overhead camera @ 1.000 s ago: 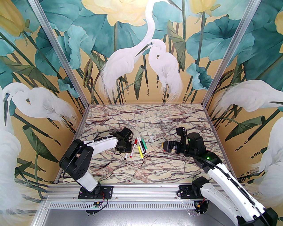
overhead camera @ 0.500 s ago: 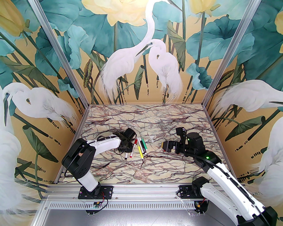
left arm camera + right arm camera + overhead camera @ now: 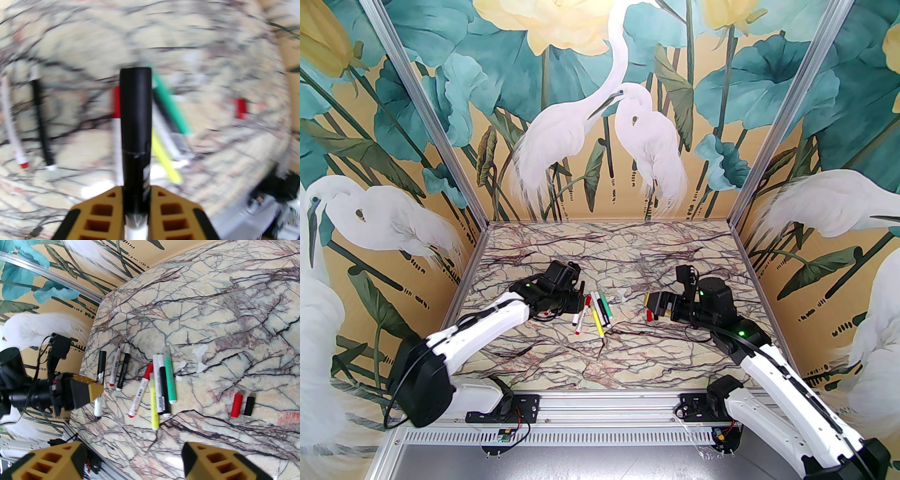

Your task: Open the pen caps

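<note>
High rear view, wrists close — pens (image 3: 598, 321) shared

Egret-and-lotus mural walls (image 3: 562, 93) enclose a veined marble tabletop (image 3: 604, 248).

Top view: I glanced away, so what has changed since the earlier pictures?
The left gripper has shut on the black-capped pen; its elbow dropped low, leftward. The right gripper, jaws open, shifted slightly back; a red cap now shows beneath. The yellow pen and green pen stayed.

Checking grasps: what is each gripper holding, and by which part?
Left gripper: black-capped pen, clamped on its barrel below the cap. Right gripper: open, holding nothing.
</note>
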Motion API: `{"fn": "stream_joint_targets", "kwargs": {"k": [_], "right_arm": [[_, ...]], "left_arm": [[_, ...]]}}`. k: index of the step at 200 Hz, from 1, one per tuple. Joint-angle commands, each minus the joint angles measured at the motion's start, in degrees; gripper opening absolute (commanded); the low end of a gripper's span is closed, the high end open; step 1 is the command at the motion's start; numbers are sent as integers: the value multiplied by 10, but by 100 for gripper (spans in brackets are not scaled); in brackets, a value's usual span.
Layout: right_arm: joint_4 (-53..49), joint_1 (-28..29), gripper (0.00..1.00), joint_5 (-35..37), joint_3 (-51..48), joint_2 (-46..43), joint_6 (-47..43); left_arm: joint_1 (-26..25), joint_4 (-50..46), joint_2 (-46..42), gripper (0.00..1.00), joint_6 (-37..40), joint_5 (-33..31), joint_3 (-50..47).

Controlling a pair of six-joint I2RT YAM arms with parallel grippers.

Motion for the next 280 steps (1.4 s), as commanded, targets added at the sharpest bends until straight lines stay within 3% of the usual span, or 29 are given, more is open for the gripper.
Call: {"fn": "stream_joint_targets", "kwargs": {"k": [1, 49, 145, 280], "right_arm": [[-8, 29, 67, 45, 44, 20, 27], [1, 82, 60, 81, 104, 90, 43], [9, 116, 62, 84, 146, 167, 66], [24, 121, 40, 49, 146, 192, 79]], "left_arm": [[-5, 96, -30, 16, -6, 150, -26], [-39, 203, -40, 12, -15, 254, -57], [-95, 247, -21, 11, -8, 247, -45], [-111, 258, -16, 11, -9, 237, -39]]}}
